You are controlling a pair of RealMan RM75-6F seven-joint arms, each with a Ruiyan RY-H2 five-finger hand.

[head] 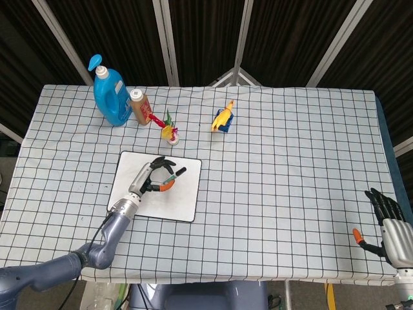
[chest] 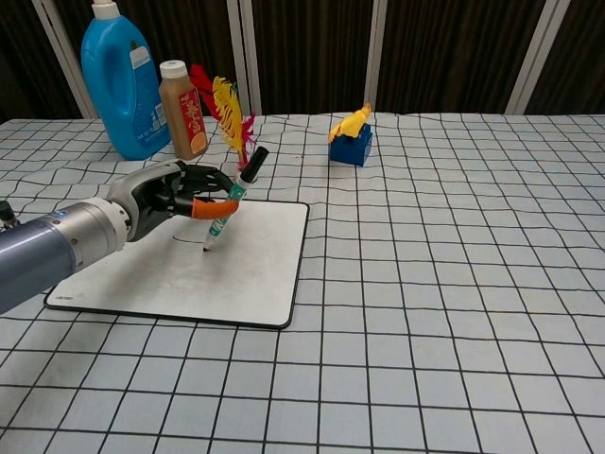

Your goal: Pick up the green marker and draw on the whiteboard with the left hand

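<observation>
Both views evenly lit, bright, diffuse light from overhead. Shadows short and soft: faint grey smudge on the white rectangular whiteboard (chest: pixel 246 260) beneath the marker, small soft shadows beside the blue plastic detergent bottle (head: pixel 110 90). Mild sheen on that bottle in chest view. Dark curtain backdrop underexposed, little detail. Head view sharp mid-frame, grid lines of the white checked tablecloth (head: pixel 290 168) bow slightly near edges. Chest view's near foreground slightly soft.

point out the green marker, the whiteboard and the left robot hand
green marker (chest: pixel 230 206), chest view, middle of its barrel
whiteboard (chest: pixel 198 279), chest view, bare white surface
left robot hand (chest: pixel 168 195), chest view, back of the hand
</observation>
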